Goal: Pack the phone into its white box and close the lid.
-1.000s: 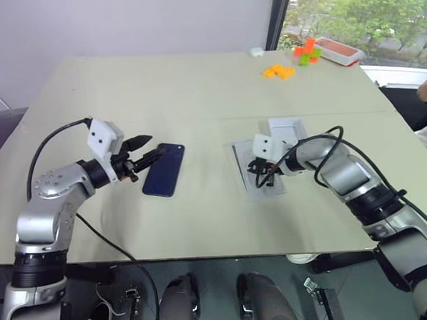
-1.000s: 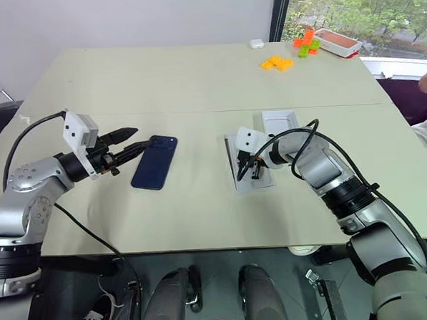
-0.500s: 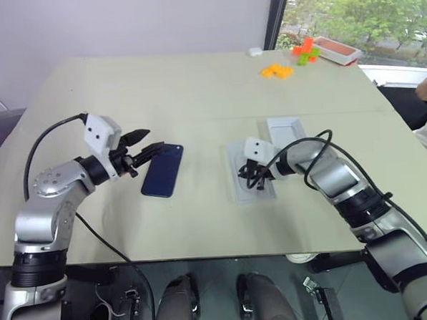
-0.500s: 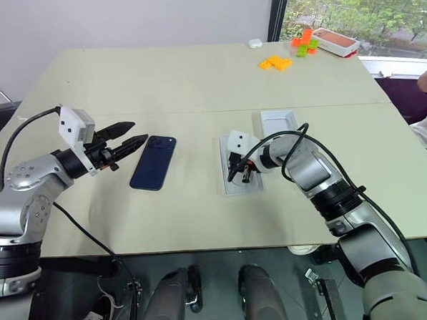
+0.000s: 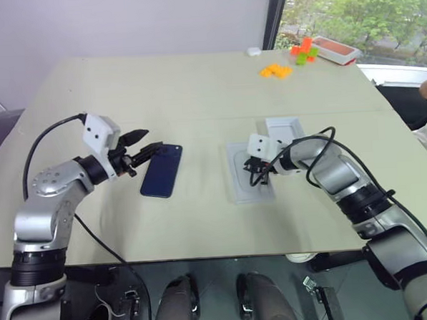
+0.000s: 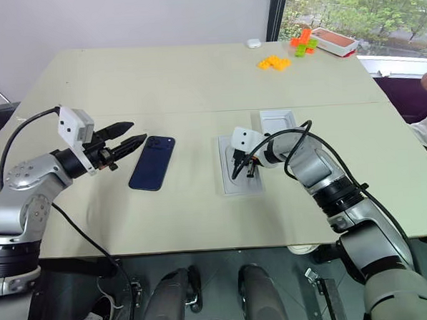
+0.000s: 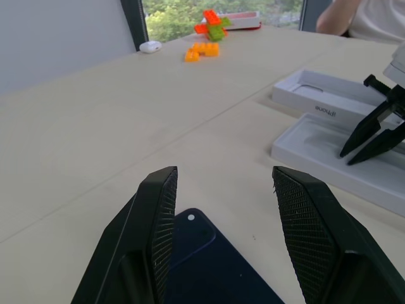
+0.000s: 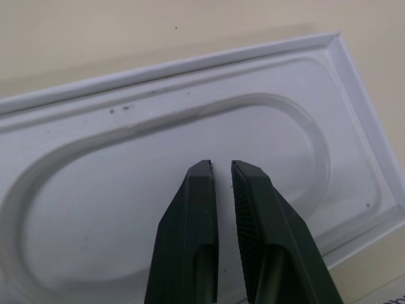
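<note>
The left gripper is held level just left of the slim dark navy-blue phone, its two black fingers spread apart and gripping nothing. The arm is bent at the elbow, with the forearm reaching toward the phone's far end. The phone is laid flat on the pale beige table, its long axis running from near to far with a slight lean to the right at the far end; in the left wrist view only its far corner with a small light dot is seen, the rest being cut off.

Well to the right of the phone, the shallow white rectangular tray with a rounded recess is laid with the same near-to-far axis. Whether this piece is the box or a thin insert cannot be told. Over its recess the right gripper is angled downward, fingers nearly pressed together, pinching nothing. Just beyond and right of the tray, a second white box piece is partly hidden behind the right forearm.
</note>
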You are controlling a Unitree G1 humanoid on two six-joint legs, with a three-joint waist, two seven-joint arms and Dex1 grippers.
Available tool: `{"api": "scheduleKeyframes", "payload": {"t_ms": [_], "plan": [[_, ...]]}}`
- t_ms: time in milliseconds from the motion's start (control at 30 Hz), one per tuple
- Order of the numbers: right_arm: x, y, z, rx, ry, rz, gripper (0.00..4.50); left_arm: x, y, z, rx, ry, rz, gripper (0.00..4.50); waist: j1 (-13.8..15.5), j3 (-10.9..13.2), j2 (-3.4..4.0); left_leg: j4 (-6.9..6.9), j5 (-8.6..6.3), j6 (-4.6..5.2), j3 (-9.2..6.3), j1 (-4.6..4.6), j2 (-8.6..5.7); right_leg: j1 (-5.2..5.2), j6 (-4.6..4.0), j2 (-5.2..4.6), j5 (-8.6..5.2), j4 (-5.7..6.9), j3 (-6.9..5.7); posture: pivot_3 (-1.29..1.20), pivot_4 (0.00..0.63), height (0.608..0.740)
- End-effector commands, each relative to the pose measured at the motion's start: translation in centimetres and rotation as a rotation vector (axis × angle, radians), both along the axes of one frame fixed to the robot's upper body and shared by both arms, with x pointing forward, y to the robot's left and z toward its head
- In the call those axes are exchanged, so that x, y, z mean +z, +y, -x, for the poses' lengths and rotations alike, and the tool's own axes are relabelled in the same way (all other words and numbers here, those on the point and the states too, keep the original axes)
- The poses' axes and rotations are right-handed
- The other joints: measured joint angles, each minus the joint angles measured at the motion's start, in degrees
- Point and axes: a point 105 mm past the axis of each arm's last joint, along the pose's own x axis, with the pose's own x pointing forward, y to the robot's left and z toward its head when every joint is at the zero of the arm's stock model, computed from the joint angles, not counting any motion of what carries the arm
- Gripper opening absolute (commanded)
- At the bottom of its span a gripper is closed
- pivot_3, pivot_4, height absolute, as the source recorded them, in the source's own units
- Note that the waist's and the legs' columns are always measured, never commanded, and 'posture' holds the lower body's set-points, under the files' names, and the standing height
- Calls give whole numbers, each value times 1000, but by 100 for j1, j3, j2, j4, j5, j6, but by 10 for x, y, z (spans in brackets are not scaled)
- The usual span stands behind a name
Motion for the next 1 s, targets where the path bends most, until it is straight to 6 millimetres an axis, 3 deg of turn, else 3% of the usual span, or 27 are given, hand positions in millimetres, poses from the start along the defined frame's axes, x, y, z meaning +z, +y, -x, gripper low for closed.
{"api": "scheduleKeyframes", "payload": {"t_ms": [33, 167, 267, 367, 500, 633, 800, 1000], "plan": [[0, 2, 4, 24, -5, 7, 542, 10, 7, 3, 9, -42, -16, 2529, 0, 0, 0, 0, 0, 0, 0, 0, 0, 0, 0, 0, 0, 0, 0, 0, 150, 740], [46, 9, -4, -8, 6, -217, 542, 9, 14, 6, 18, -8, 6, 2529, -2, 1, 1, 0, 0, 0, 0, -1, 0, -1, 0, -1, 0, -1, 1, 0, 150, 740], [86, 25, -8, 25, -66, -402, 542, 3, 34, 2, 94, 91, 65, 2529, -25, 6, 9, -1, 0, 0, 2, -5, 1, -10, 0, 1, 1, 8, 7, 0, 150, 740], [95, 30, -7, 41, -91, -443, 542, 1, 47, 0, 143, 124, 67, 2529, -4, 6, 8, -5, 6, 10, -3, -2, 5, -11, 1, 9, 1, 11, 1, 0, 150, 740], [93, 54, 4, 134, -135, -460, 542, -14, 64, 6, 174, 319, 156, 2529, -5, 5, 7, -7, 6, 10, 1, -6, 4, -10, 2, 4, 0, 0, -1, 0, 150, 740], [75, 86, 11, 245, -231, -366, 542, -36, 84, 1, 255, 590, 346, 2529, -16, 6, 7, -5, 7, 11, 5, -6, 0, -11, 3, 2, 0, 4, 2, 0, 150, 740], [47, 108, 17, 295, -258, -271, 542, -45, 65, -5, 153, 786, 485, 2529, 12, 6, 5, 5, 8, 12, -2, -5, 0, -5, 4, 12, 1, 13, -8, 0, 150, 740], [25, 119, 16, 249, -216, -227, 542, -61, 57, -20, 184, 901, 496, 2529, -9, 4, -1, 14, 8, 10, 0, -6, -4, 1, 3, 2, 1, 11, -8, 0, 150, 740]]}}
